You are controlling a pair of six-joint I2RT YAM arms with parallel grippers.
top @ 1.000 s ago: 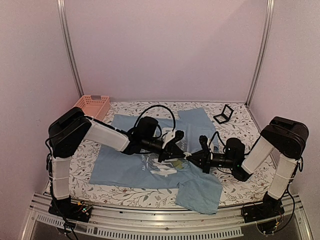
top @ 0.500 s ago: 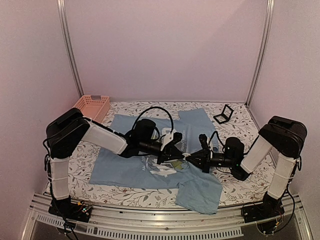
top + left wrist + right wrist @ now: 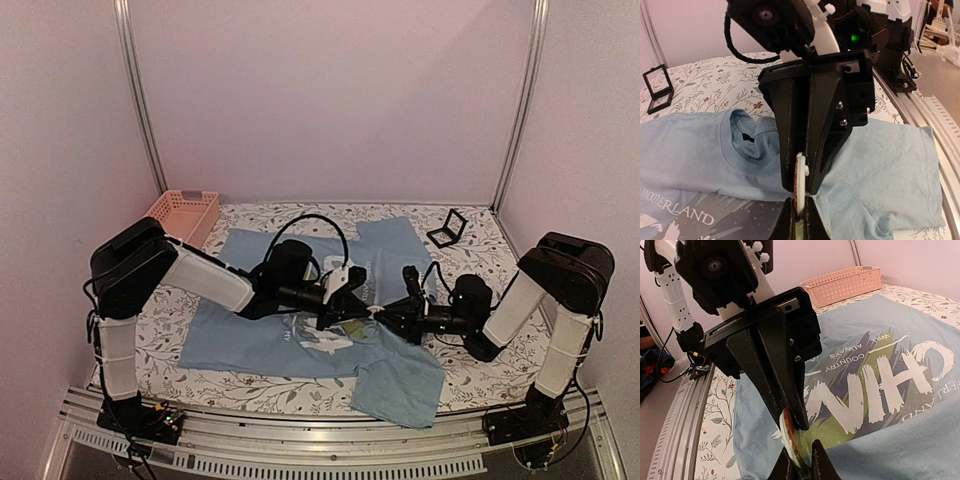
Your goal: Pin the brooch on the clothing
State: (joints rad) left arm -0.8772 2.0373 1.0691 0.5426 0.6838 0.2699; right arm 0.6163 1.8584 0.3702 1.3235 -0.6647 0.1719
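Observation:
The brooch (image 3: 800, 175) hangs edge-on just above the clothing (image 3: 250, 330), a light blue T-shirt spread on the table. Its orange-red face and white back show in the left wrist view, and it shows again as the brooch (image 3: 792, 432) over the white lettering. My left gripper (image 3: 362, 312) comes in from the left and is shut on it. My right gripper (image 3: 378, 314) meets it tip to tip from the right, its fingers starting to open around the brooch. In the top view a small white piece of the brooch shows between the fingertips.
A small black hinged case (image 3: 447, 229) stands open at the back right. A pink basket (image 3: 185, 212) sits at the back left corner. The shirt's near right sleeve (image 3: 400, 385) lies crumpled by the table's front edge. Metal rails run along that edge.
Both grippers have stayed in place, still meeting tip to tip over the shirt's chest. The shirt has not moved.

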